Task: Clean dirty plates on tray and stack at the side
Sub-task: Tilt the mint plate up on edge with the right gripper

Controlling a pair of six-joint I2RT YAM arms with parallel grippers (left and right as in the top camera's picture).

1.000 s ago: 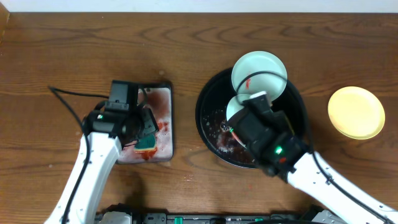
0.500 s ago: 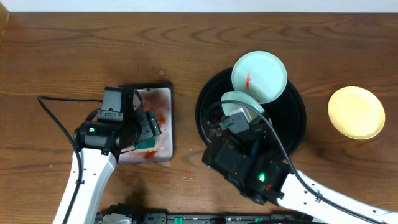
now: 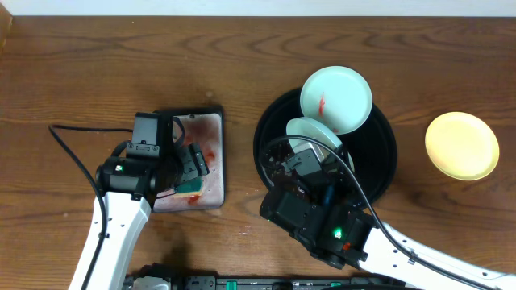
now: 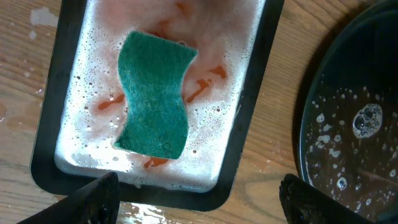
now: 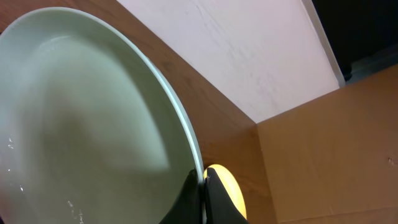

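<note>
Pale mint round plate [image 5: 81,124] is gripped at its rim by the right gripper [image 5: 202,193] over the large round black tray [image 3: 375,165]. Just beyond, a red-smeared mint plate [image 3: 336,98] is left uncleaned. Further right, a pale yellow plate [image 3: 462,145] is set aside, with nothing stacked on it.

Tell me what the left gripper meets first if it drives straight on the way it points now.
Most likely the small rectangular tray, in its foam at or just short of the teal sponge. The left gripper points down at it, jaws open, nothing between; depth is unclear.
</note>
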